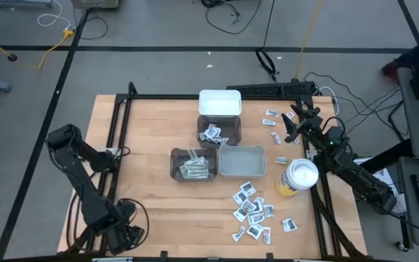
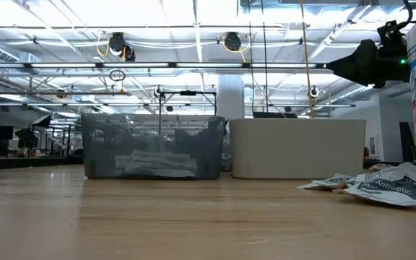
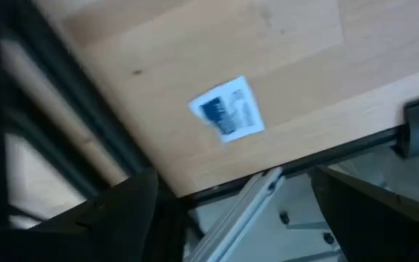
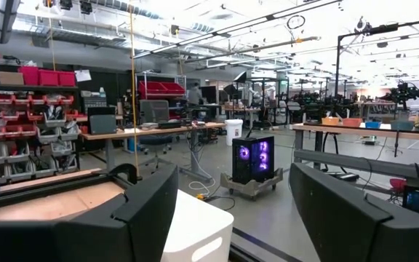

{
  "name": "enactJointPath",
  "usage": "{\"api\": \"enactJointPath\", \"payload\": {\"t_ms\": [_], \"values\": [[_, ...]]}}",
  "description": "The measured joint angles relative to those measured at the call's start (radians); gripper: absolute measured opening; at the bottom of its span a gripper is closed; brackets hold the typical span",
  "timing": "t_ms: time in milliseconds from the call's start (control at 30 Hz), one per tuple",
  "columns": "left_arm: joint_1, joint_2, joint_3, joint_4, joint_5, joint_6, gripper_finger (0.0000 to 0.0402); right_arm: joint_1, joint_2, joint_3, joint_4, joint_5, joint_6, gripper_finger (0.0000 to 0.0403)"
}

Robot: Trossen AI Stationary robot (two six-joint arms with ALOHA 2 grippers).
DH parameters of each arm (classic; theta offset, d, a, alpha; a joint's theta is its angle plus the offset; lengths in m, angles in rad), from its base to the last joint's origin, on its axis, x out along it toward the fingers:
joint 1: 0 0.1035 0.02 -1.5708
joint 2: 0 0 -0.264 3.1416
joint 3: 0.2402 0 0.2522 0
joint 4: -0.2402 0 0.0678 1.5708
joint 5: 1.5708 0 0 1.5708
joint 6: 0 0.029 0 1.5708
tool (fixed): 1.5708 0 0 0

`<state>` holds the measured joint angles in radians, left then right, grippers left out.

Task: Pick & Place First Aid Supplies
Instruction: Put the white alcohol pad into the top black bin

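The first aid packets lie on the wood. A cluster (image 1: 252,207) sits near the table's near right, and single packets (image 1: 273,122) are scattered at the far right. In the low view the packets (image 2: 381,186) lie at the right. My right gripper (image 1: 294,120) (image 4: 231,182) hovers open and empty above the far right packets, pointing level toward the white bin (image 4: 195,225). It shows high up in the low view (image 2: 370,61). My left gripper (image 1: 116,154) (image 3: 233,178) moves, open, at the table's left edge, over a small white square with blue print (image 3: 228,109).
Several bins stand mid-table: a white one (image 1: 219,103), a dark one holding packets (image 1: 217,132), a dark one holding strips (image 1: 193,164) and a pale one (image 1: 242,161). A yellow canister with a white lid (image 1: 299,178) stands at the right. A black frame (image 1: 122,124) rims the table.
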<state>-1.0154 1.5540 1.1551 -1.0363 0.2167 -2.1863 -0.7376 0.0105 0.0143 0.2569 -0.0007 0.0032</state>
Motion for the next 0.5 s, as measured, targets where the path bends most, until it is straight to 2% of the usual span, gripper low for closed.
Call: {"api": "enactJointPath", "payload": {"t_ms": [167,500], "values": [[-0.006,0.078,-0.017,0.037,0.049,0.017,0.0367,0.000,0.000,0.000,0.000,0.000,0.000,0.0263],[-0.005,0.175,-0.076,0.243,0.022,0.058,0.0367,0.000,0.000,0.000,0.000,0.000,0.000,0.0263]]}}
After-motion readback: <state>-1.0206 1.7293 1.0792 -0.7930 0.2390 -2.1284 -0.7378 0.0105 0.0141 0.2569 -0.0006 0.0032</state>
